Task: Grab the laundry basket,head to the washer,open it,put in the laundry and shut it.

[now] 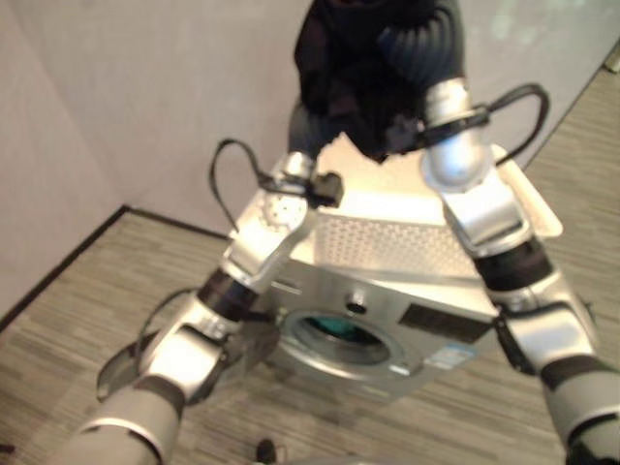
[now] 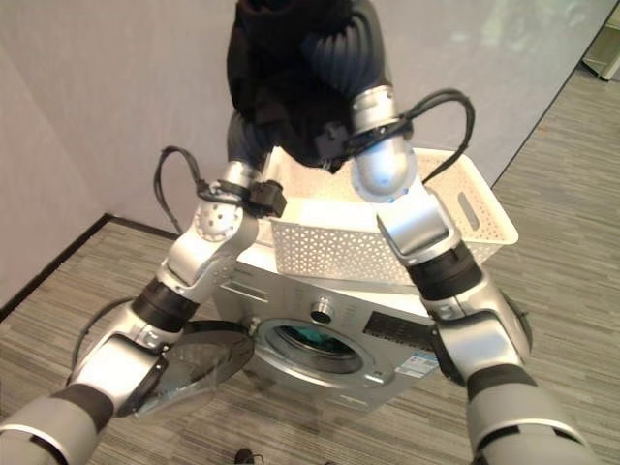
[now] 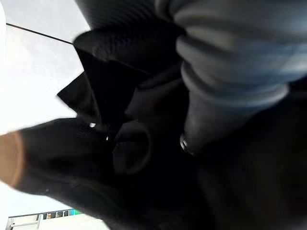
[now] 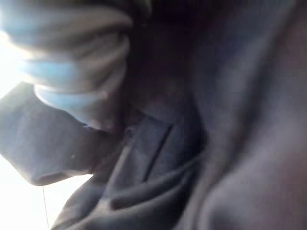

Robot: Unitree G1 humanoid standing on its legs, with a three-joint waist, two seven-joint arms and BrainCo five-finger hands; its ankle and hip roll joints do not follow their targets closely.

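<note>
Both arms raised over the washer (image 2: 329,339), a bundle of black laundry (image 2: 291,87) bunched between the two hands above the white laundry basket (image 2: 387,237). Basket sits on top of the washer. Washer door (image 2: 199,363) is swung open to the robot's left, drum mouth (image 2: 310,347) exposed, something teal visible inside.

Hands: left hand (image 2: 254,145) and right hand (image 2: 349,53) are both wrapped in the dark cloth. In the wrist views it's ribbed cover and black fabric, no clear view of the fingers on either side, so I cannot tell whether they are curled on the cloth or just pressed into it. Judging from the cloth hanging clear of the basket, something is holding it, but grip quality is unknown.

Risks from here:
- Bundle is high and the drum opening is low and in front. Long drop path; a loose fold could snag on the basket rim and drag the basket off the washer top.
- If only one hand really has the cloth, it may slip out on the way down and land on the floor (image 2: 542,242).
- Trailing cloth over the drum lip would block the door from latching.
- Left arm sits close above the open door; lowering straight down could knock it.
</note>
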